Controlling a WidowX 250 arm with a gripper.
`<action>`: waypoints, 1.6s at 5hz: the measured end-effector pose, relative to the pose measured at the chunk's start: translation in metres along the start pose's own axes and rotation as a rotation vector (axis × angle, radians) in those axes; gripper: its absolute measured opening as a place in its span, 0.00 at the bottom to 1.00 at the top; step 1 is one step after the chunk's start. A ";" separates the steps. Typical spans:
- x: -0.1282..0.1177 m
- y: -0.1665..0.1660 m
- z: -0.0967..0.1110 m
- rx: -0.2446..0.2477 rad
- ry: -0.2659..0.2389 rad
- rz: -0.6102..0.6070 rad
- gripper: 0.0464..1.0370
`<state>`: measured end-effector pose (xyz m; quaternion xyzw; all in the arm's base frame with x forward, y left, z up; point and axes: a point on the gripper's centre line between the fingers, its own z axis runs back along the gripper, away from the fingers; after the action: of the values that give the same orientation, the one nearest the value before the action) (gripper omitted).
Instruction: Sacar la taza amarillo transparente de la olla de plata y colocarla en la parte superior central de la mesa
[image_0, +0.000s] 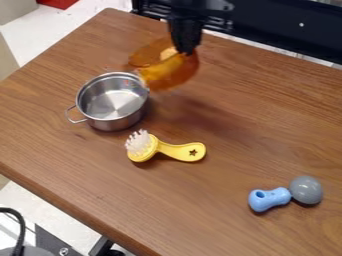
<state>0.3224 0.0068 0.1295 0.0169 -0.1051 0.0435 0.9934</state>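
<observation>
Your black two-finger tool (185, 48) is closed on a see-through amber-yellow cup (175, 72), tilted and raised near the upper-right rim of a silver metal pot (115, 123). Lifting out looks done; you have yet to set it down at the desk's (220, 200) top centre and release. Farther off lies a yellow brush with white bristles (180, 151).

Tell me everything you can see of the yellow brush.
The yellow brush looks plastic, with a rounded head, pale, translucent-looking bristles and a short, curved handle with a star shape near its end. It lies on the wooden table, below the silver pot in the picture, handle pointing right. Nothing but the table touches it.
</observation>
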 end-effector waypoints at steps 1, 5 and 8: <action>0.005 -0.021 -0.010 0.015 -0.003 -0.005 0.01; 0.019 -0.095 -0.052 -0.006 -0.057 0.017 0.01; 0.028 -0.108 -0.058 -0.146 -0.117 0.027 0.03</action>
<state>0.3712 -0.0958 0.0764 -0.0545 -0.1661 0.0481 0.9834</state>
